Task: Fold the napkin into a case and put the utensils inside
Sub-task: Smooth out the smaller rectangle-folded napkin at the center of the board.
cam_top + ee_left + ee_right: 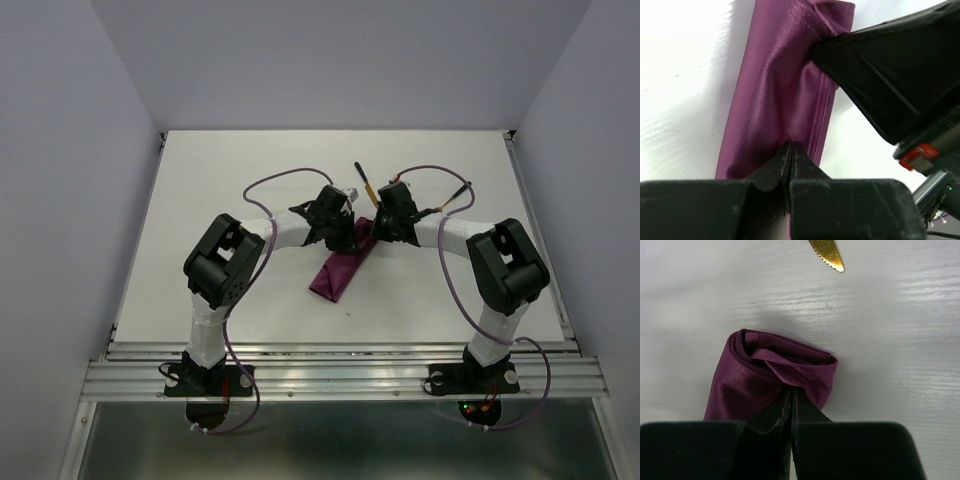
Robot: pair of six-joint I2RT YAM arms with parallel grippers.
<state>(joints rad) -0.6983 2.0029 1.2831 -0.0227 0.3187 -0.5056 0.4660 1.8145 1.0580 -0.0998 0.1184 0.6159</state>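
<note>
The magenta-purple napkin [338, 272] lies folded into a narrow strip, the case, slanting from the middle of the table toward the near left. My left gripper [347, 228] and right gripper [372, 230] meet at its far end. In the left wrist view the left gripper [791, 146] is shut, pinching the cloth [775, 85]; the right gripper's finger [880, 75] presses the far end. In the right wrist view the right gripper [791, 390] is shut on a hem at the open, rolled end [755, 380]. Two utensils lie behind: a knife [363, 182], blade tip [827, 252], and another piece [455, 196].
White table [200, 200] with grey walls on three sides. A metal rail [340, 365] runs along the near edge by the arm bases. Purple cables loop over both arms.
</note>
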